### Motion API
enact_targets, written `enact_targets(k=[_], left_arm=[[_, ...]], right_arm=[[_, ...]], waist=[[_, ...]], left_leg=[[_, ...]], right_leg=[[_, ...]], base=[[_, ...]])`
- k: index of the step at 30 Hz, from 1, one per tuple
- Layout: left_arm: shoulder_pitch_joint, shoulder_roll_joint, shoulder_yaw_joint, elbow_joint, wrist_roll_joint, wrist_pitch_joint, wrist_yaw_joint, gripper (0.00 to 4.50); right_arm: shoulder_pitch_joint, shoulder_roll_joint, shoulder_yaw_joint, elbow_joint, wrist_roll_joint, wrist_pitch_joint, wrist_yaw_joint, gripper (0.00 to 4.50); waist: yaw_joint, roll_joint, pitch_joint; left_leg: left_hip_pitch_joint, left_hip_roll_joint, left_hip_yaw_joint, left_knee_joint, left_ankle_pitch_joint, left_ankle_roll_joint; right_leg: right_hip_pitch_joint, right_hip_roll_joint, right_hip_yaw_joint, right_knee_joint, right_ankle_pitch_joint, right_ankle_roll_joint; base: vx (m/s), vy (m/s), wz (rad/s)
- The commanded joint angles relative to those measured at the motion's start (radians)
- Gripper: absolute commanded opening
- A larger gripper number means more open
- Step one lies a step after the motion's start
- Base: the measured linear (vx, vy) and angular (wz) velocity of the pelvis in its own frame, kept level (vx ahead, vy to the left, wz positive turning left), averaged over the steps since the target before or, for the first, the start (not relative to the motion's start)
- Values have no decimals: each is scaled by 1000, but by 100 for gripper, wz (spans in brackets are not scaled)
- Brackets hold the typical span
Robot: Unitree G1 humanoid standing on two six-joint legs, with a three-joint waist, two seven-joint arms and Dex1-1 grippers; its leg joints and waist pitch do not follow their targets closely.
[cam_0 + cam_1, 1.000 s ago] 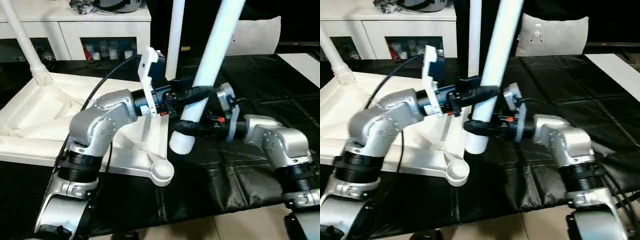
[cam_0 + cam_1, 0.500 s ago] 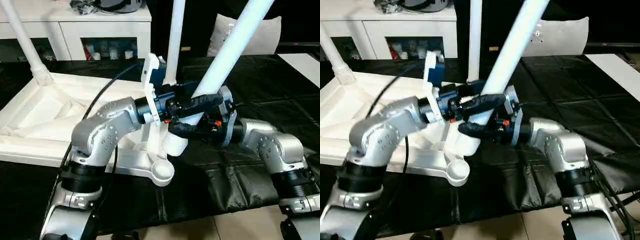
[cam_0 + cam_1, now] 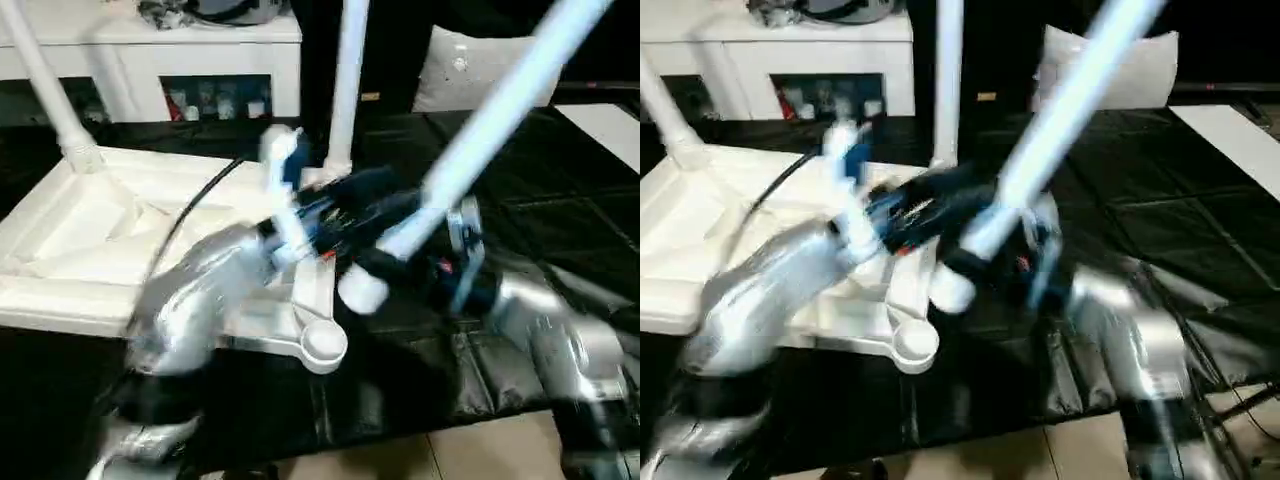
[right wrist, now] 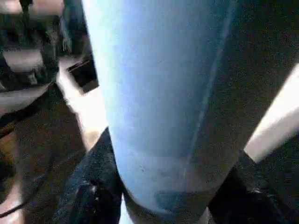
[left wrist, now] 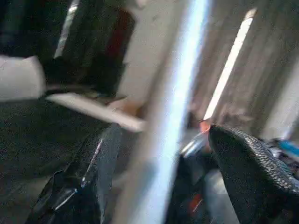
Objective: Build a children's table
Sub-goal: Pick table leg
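Here a long white tapered plastic tube leg is being carried, tilted, toward the near round corner socket of the upturned white plastic table top, which lies ribbed side up on the black-covered worktable. The leg's thick end is seen hanging just above and beside that socket, not yet seated. Two other white legs are seen standing in the far sockets.

The right gripper is seen closed about the leg's thick end, a black finger on each side. The left gripper is seen with its fingers spread wide, the leg passing between them without clear contact; a firm hold cannot be confirmed.

The step in hand is judged to be the fitting of a third leg. For the next move, the leg would need to be brought upright, its end centred over the socket, and then pressed down.
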Motion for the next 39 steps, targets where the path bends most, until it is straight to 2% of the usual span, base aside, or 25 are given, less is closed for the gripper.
enact_targets(k=[1, 4, 7, 12, 13, 14, 15, 16, 18, 19, 20, 21, 22, 24, 25, 26, 27, 28, 29, 30, 32, 34, 36, 38, 39], left_arm=[[9, 13, 14, -34, 30, 1, 23, 341], [69, 42, 42, -35, 115, -42, 111, 341], [118, 66, 51, -4, 278, -151, 245, 341], [187, 20, 54, -1, 403, -201, 443, 341], [189, 20, 52, -2, 405, -202, 444, 341], [218, 15, 25, -10, 437, -211, 463, 341], [227, 8, 20, -2, 446, -217, 474, 341], [229, -1, 26, 12, 449, -216, 491, 341], [223, -2, 31, 28, 458, -218, 505, 341], [222, 2, 28, 35, 468, -224, 510, 341], [223, -1, 27, 38, 473, -231, 515, 341], [228, -6, 24, 32, 471, -238, 512, 341], [232, -10, 22, 29, 473, -244, 512, 341], [240, -15, 23, 22, 489, -259, 528, 341], [241, -15, 24, 21, 494, -260, 534, 341], [242, -14, 24, 20, 495, -261, 537, 341], [244, -11, 26, 16, 500, -270, 538, 341], [245, -9, 27, 14, 500, -271, 536, 341], [246, -8, 27, 13, 500, -271, 536, 341], [250, -5, 25, 7, 499, -272, 531, 341], [256, -3, 24, 1, 498, -275, 528, 341], [262, 1, 20, -6, 492, -279, 517, 341], [269, 9, 11, -13, 503, -281, 509, 341], [275, 16, 5, -19, 510, -284, 502, 341], [281, 25, -2, -27, 511, -285, 492, 341]], right_arm=[[2, 1, -27, -59, -12, -4, -42, 190], [46, 22, -30, -98, -129, -65, -205, 190], [60, 105, -74, -123, -166, -73, -390, 190], [107, 185, -61, -151, -221, -106, -521, 190], [109, 186, -59, -152, -222, -108, -522, 190], [134, 201, -31, -160, -253, -134, -540, 190], [144, 207, -18, -159, -267, -143, -548, 190], [150, 214, -12, -158, -278, -151, -557, 190], [151, 219, -16, -158, -271, -146, -563, 190], [150, 219, -18, -159, -268, -143, -567, 190], [150, 216, -18, -158, -273, -141, -576, 190], [150, 207, -20, -154, -284, -147, -581, 190], [151, 204, -21, -152, -291, -151, -585, 190], [152, 207, -35, -148, -282, -145, -593, 190], [153, 208, -37, -147, -280, -141, -593, 190], [155, 208, -37, -148, -279, -139, -593, 190], [159, 234, -64, -148, -237, -120, -598, 190], [161, 234, -63, -150, -238, -120, -597, 190], [161, 234, -63, -150, -238, -120, -596, 190], [166, 233, -58, -157, -245, -138, -593, 190], [171, 233, -53, -163, -248, -173, -585, 190], [174, 225, -44, -167, -254, -198, -575, 190], [168, 217, -37, -159, -308, -252, -608, 190], [163, 208, -35, -151, -347, -249, -644, 190], [167, 194, -35, -154, -319, -193, -615, 190]], waist=[[-4, 5, -63], [-8, 5, -56], [-20, 5, -58], [-24, 6, -61], [-34, 2, -56], [-22, 22, -77], [-42, 19, -73], [-46, 32, -75], [-51, 41, -69], [-52, 43, -68], [-52, 51, -59], [-57, 46, -53], [-52, 46, -51], [-39, 31, -41], [-36, 25, -39], [-33, 16, -36], [-41, 25, -39], [-47, 41, -32], [-49, 61, -36], [-53, 59, -42], [-50, 49, -51], [-48, 46, -58], [-49, 43, -62], [-49, 41, -64], [-49, 37, -62]], left_leg=[[35, 51, -18, -76, -220, -35], [40, 52, -19, -84, -282, -69], [39, 50, -24, -89, -302, -85], [35, 53, -25, -90, -265, -83], [-39, 13, -67, -112, -222, 34], [-1, 7, -77, -87, -194, 108], [-26, -1, -96, -75, -93, 198], [-18, -5, -113, -74, -8, 255], [-12, -17, -156, -83, -5, 307], [-11, -21, -170, -90, -13, 309], [-4, -27, -189, -107, -83, 282], [-14, -41, -212, -125, -177, 223], [-23, -53, -217, -129, -226, 185], [-61, -86, -205, -119, -400, 20], [-61, -86, -200, -102, -425, -9], [-59, -72, -193, -49, -423, -23], [1, 8, -175, -41, -379, -42], [-17, 17, -175, -79, -391, -57], [3, 28, -180, -121, -562, -116], [11, 26, -190, -136, -698, -173], [10, 18, -179, -129, -670, -192], [-8, 13, -163, -118, -507, -148], [-8, 13, -146, -107, -355, -102], [-7, 15, -136, -102, -311, -83], [-5, 17, -123, -99, -284, -55]], right_leg=[[25, -75, 37, -83, -74, -173], [17, -75, 40, -95, -196, -138], [13, -74, 42, -98, -225, -100], [16, -71, 40, -90, -108, -107], [68, -87, -23, -85, -57, -106], [47, -90, -43, -96, -36, -133], [70, -95, -58, -87, 58, -197], [64, -72, -75, -72, 95, -235], [67, -53, -88, -55, 23, -262], [70, -50, -89, -51, -6, -263], [68, -43, -93, -45, -81, -262], [81, -45, -90, -43, -145, -249], [87, -56, -86, -51, -170, -240], [109, -130, -75, -107, -337, -203], [110, -155, -71, -128, -409, -192], [117, -209, -71, -169, -516, -184], [85, -186, -45, -154, -468, -190], [97, -153, -58, -133, -430, -178], [76, -90, -64, -92, -358, -124], [74, -85, -53, -72, -265, -105], [66, -108, -35, -83, -164, -112], [78, -117, -32, -87, -72, -105], [78, -115, -30, -83, 33, -97], [77, -115, -29, -82, 58, -96], [75, -115, -25, -84, 53, -103]], base=[[0, 0, 0], [0, 0, 0], [0, 0, 0], [0, 0, 0], [13, -5, 21], [26, -9, 50], [26, -9, 50], [36, 4, 55], [15, -4, 49], [-2, -13, 42], [-25, -7, 42], [-25, -7, 42], [-45, -5, 45], [-67, -11, 43], [-56, -11, 45], [-29, 11, 34], [-29, 11, 34], [0, 0, 0], [0, 0, 0], [0, 0, 0], [0, 0, 0], [11, 8, -9], [13, 7, -12], [0, 0, 0], [0, 0, 0]])
